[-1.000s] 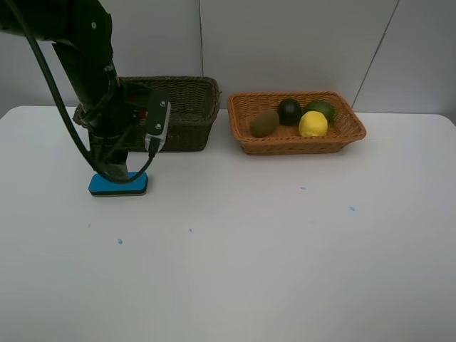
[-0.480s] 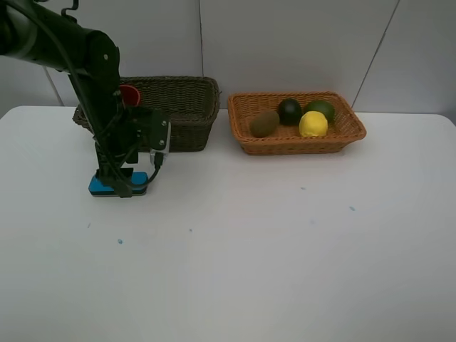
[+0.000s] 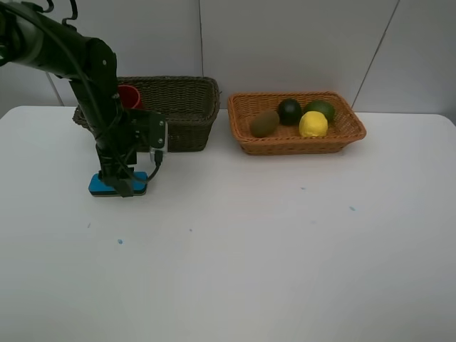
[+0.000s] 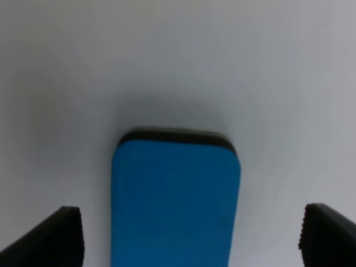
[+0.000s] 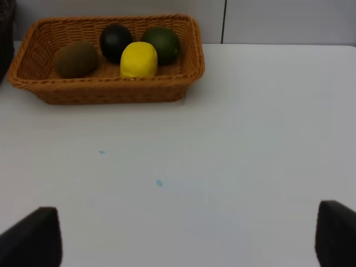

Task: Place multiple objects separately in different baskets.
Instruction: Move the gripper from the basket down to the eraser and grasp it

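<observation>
While the blue eraser block (image 3: 117, 184) lay flat on the white surface (image 3: 285, 249), just in front of the dark olive-green basket (image 3: 182, 110), the left gripper (image 3: 122, 182) was right down over it, pointing straight at the surface. From the left wrist camera the eraser block (image 4: 175, 200) sat squarely between the two black fingers (image 4: 53, 236), which were spread wide to either side of it and clear of its edges, so nothing was gripped. Whether the fingertips touched the surface could not be told. Behind the arm, the red-brown plastic cup (image 3: 130, 95) peeked up inside the olive-green basket, near its left end; the rest of that basket's inside was hidden by its wall and the arm. Over to the right, well apart from the eraser, the orange-tan basket (image 3: 342, 135) with flared sides held four fruits: the brown kiwi (image 3: 264, 123) at the left, the dark mangosteen (image 3: 289, 111) behind it, the yellow lemon (image 3: 313, 124) towards the front and the green lime (image 3: 321, 108) at the back right, all bunched close together. The right wrist camera looked across at that same basket (image 5: 105, 92) from a distance, and the right gripper (image 5: 189, 242) showed only its two dark fingers (image 5: 33, 239) at the far corners of the view, held wide apart and holding nothing. A few small blue specks (image 3: 352, 209) dotted the surface.
</observation>
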You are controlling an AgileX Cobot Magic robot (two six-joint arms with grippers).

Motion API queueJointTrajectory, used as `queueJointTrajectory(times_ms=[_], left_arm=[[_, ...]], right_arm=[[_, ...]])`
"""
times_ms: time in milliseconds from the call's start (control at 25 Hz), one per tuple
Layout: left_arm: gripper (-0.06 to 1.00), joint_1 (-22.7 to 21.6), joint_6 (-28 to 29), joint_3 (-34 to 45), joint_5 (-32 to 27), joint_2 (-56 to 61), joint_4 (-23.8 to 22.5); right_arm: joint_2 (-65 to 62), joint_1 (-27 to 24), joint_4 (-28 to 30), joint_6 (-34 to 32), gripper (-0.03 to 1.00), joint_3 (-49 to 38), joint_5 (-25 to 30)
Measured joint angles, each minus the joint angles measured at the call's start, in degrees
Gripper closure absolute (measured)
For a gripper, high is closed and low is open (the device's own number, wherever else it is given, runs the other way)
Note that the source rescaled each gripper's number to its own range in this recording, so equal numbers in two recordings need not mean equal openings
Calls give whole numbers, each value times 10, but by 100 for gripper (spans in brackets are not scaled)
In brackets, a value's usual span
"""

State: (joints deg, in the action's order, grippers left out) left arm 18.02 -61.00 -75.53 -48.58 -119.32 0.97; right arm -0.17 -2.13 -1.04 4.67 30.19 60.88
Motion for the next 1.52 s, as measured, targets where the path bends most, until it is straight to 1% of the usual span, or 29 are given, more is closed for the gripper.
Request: queueJointTrajectory(times_ms=[400, 840, 1520], left_arm=[[-5, -3, -9, -41, -13, -32, 0], [-5, -3, -10, -45, -18, -39, -2], [-5, -2, -12, -50, -52, -39, 5]], right_arm=[[0, 0, 0, 0, -3, 0, 0], [0, 0, 0, 0, -3, 0, 0], [0, 0, 0, 0, -3, 0, 0]])
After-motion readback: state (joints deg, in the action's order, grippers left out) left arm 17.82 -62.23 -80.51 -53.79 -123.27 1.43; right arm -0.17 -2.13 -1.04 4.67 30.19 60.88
